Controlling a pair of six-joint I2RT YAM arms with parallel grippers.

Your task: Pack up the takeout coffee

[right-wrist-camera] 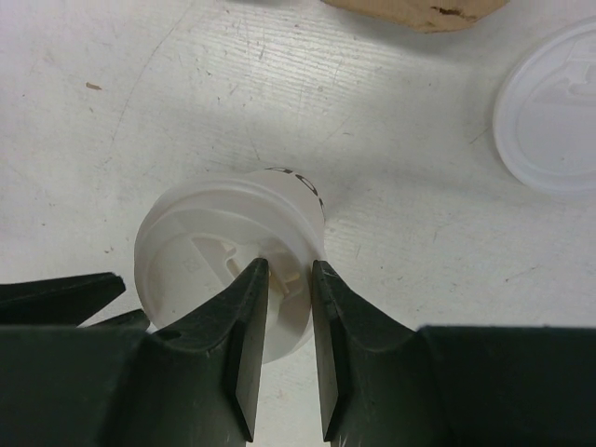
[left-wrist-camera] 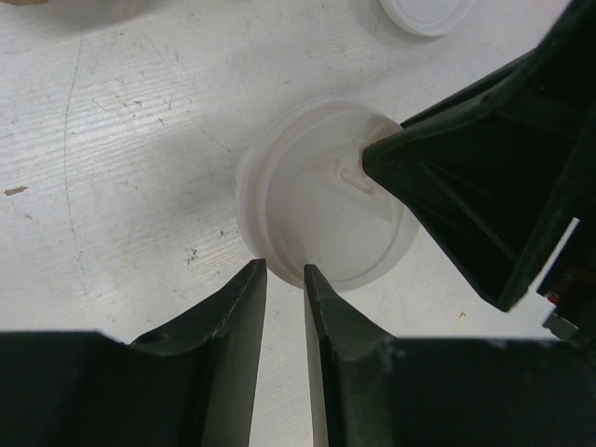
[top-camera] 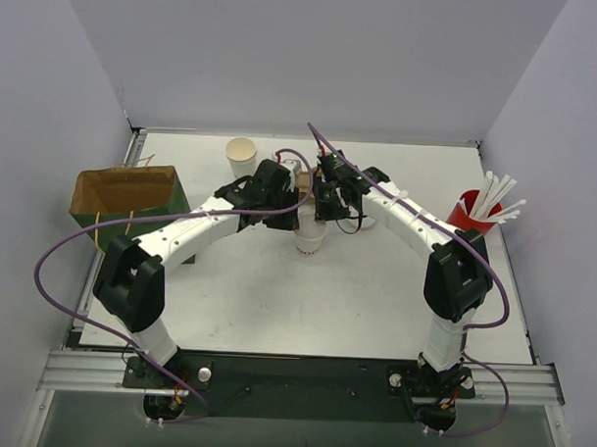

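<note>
White arm links (top-camera: 195, 230), black joints (top-camera: 459, 273), black tapered jaws, purple cables (top-camera: 38, 268) looping

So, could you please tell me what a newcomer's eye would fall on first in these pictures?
Most likely the lidded white cup in the middle of the table, where both arms meet with their jaws at the rim of its lid. After that, the red cup of white straws stands out at the right edge, and the green paper bag stands open on the left.
</note>
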